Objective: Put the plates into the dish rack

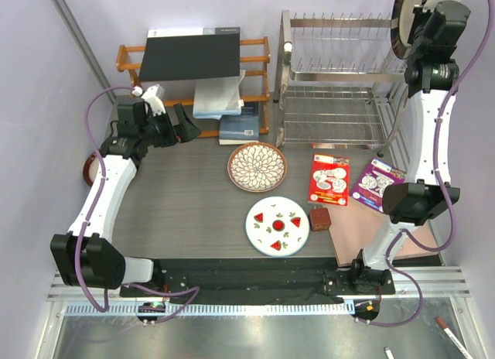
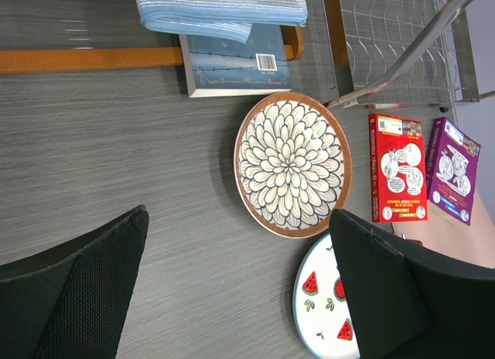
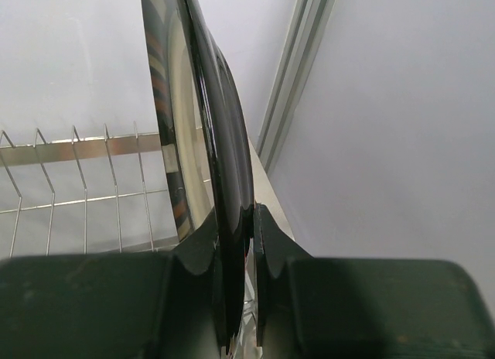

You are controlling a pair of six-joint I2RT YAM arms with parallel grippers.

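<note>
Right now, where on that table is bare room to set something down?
Widest bare patch: the tabletop between the left arm and the petal plate. Crowded on the right: watermelon plate, brown cube, red card and purple card lie close together before the dish rack.

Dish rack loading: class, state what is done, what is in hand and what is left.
Done: no plate stands in the silver wire dish rack yet. In hand: the right tool grips the dark-rimmed beige plate on edge above the rack's right end. Left: the petal-patterned brown plate, the white watermelon plate and the maroon-rimmed plate, all on the grey table.
</note>
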